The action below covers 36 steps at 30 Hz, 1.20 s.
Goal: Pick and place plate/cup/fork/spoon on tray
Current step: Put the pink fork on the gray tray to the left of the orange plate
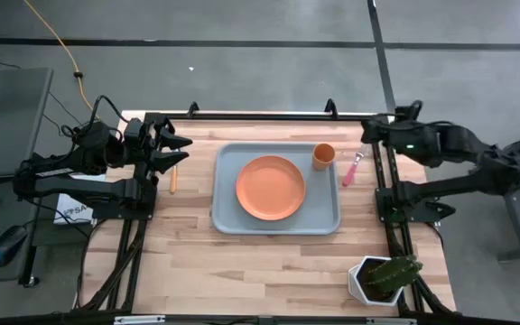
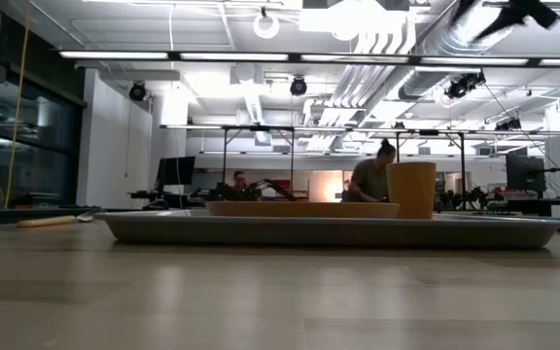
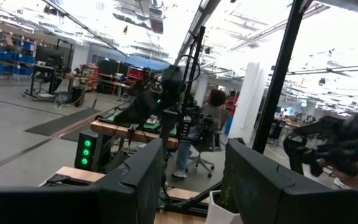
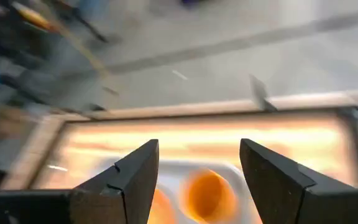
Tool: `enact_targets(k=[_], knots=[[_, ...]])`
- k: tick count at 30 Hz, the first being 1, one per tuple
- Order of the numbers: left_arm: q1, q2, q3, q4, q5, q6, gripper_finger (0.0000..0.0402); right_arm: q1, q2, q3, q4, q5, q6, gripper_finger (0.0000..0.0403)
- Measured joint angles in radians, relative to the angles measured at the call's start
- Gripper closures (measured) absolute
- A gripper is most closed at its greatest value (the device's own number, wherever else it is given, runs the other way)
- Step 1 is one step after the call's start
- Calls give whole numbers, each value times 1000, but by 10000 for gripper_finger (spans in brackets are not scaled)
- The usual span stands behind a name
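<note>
The orange plate [image 1: 270, 187] lies in the middle of the grey-blue tray [image 1: 227, 217]. The orange cup [image 1: 323, 155] stands upright in the tray's far right corner. The pink-handled fork [image 1: 352, 169] lies on the table right of the tray. The orange-handled spoon [image 1: 173, 179] lies on the table left of the tray. My left gripper [image 1: 181, 152] is open and empty, raised above the spoon's far end. My right gripper [image 1: 366, 135] is open and empty, raised beyond the fork; its wrist view [image 4: 197, 180] looks down on the cup [image 4: 209, 194].
A white pot with a green plant [image 1: 382, 278] stands at the table's near right corner. Bare wood lies between the tray and the near edge. People sit in the room beyond the table [image 2: 369, 180].
</note>
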<state>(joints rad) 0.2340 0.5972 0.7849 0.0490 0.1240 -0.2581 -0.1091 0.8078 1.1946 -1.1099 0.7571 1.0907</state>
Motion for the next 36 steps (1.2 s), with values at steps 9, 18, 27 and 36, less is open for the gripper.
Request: enact_targets(k=[9, 18, 27, 36], knots=[[0, 0, 0, 0, 0, 0, 241, -148, 37, -237, -172, -193, 324, 185], [0, 12, 0, 0, 0, 0, 241, -256, 38, -528, 38, -246, 510, 185], [0, 31, 0, 0, 0, 0, 241, -334, 71, -698, 202, -337, 561, 185], [0, 51, 0, 0, 0, 0, 241, -363, 177, -706, 313, -342, 545, 185]])
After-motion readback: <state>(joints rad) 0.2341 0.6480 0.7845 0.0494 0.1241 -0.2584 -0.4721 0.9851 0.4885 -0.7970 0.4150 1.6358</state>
